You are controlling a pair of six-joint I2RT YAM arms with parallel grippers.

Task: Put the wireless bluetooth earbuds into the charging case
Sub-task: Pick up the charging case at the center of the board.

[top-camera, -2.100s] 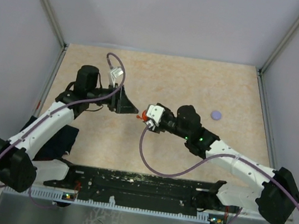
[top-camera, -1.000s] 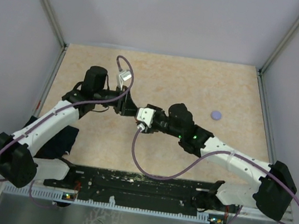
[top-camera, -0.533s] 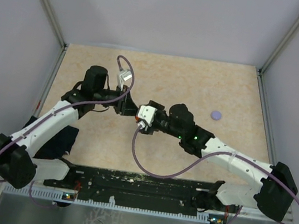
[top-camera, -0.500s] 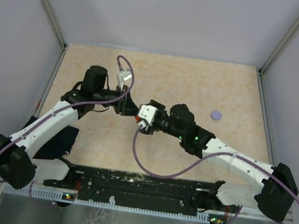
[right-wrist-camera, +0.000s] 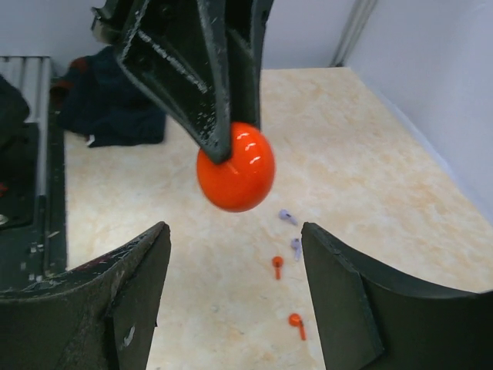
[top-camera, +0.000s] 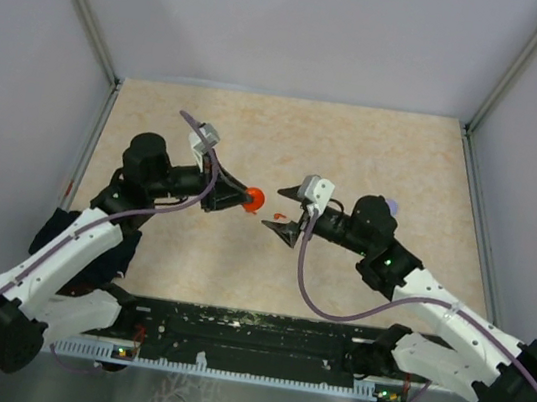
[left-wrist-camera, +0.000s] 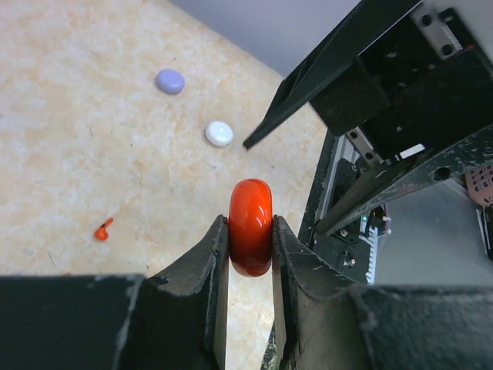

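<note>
The wireless bluetooth earbuds (right-wrist-camera: 296, 247) lie loose on the table (top-camera: 358, 144). In the right wrist view, four of them show past the tips of the right gripper (right-wrist-camera: 235, 231). Two greyish-purple pieces (right-wrist-camera: 287, 217) sit close together, and two red pieces (right-wrist-camera: 277, 264) sit nearer that gripper's right-hand finger. The left wrist view shows one red earbud (left-wrist-camera: 102, 230) on the table, well off to the left of the left gripper (left-wrist-camera: 250, 223).

The left gripper is clenched on the red charging case (left-wrist-camera: 250, 237). This round, glossy disc is held on edge between both fingertips, clear of the tabletop.

The right gripper stands released, its jaws spread wide with nothing between them. It faces the left gripper head-on, with the red case just ahead of its fingertips and not touching either one. From above, the two grippers meet tip to tip over the middle of the table, the case between them.

Further beyond the left gripper's fingers, a white disc (left-wrist-camera: 219, 133) and a purple disc (left-wrist-camera: 170, 80) rest flat on the table, apart from each other. A dark cloth (top-camera: 104, 252) lies beside the left arm's base.
</note>
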